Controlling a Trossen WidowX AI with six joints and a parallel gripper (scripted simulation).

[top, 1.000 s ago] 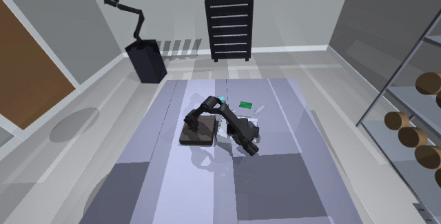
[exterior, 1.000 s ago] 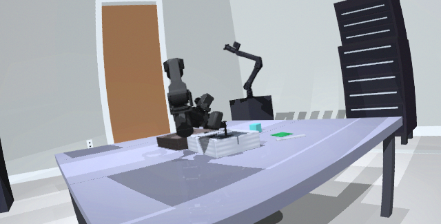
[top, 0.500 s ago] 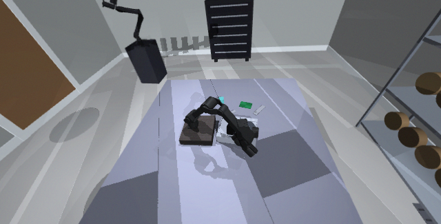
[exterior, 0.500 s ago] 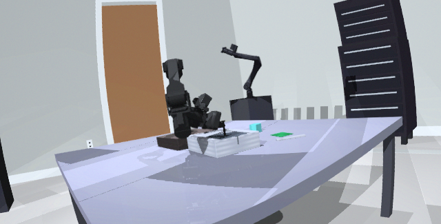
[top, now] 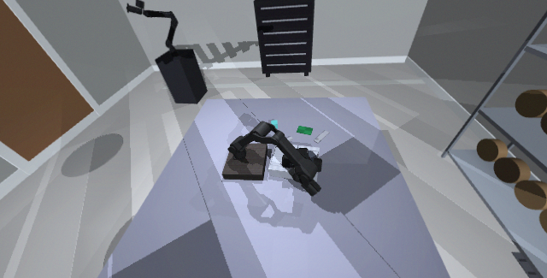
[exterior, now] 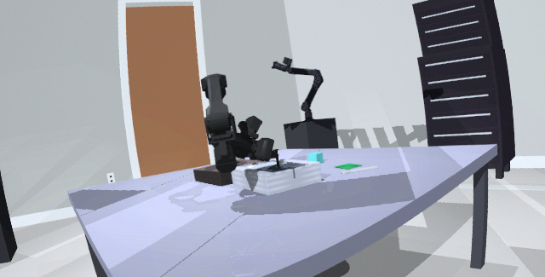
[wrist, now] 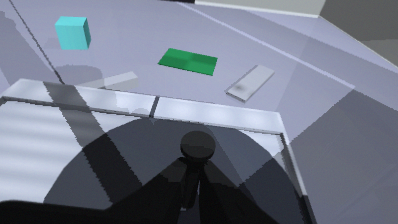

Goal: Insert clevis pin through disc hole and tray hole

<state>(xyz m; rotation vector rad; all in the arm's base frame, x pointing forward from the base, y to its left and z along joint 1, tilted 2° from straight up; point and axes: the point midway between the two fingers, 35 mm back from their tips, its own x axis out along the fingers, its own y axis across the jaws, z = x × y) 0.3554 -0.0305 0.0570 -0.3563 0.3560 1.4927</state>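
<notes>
While fingers (exterior: 277, 164) grip pin (wrist: 198, 145), arm (top: 291, 151) (exterior: 219, 119) reaches low over tray (top: 279, 174) (exterior: 277, 181) (wrist: 220, 114).

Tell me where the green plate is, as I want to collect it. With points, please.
In the wrist view, the green plate (top: 304, 130) (exterior: 348, 166) (wrist: 188, 62) lies between the cyan block (top: 274, 122) (exterior: 315, 158) (wrist: 72, 33) and a pale bar (top: 321, 136) (exterior: 359, 170) (wrist: 250, 83).

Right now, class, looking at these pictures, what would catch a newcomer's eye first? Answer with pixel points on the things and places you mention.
The black arm (top: 256, 134) (exterior: 217, 98), bent over the steel tray (top: 279, 174) (exterior: 294, 182) (wrist: 220, 111) on the lavender table (top: 273, 252) (exterior: 170, 230) (wrist: 305, 50). Then the bright green plate (top: 304, 130) (exterior: 348, 166) (wrist: 189, 62) and turquoise block (top: 274, 123) (exterior: 315, 158) (wrist: 72, 33), both lying beyond the tray in the wrist view.
</notes>
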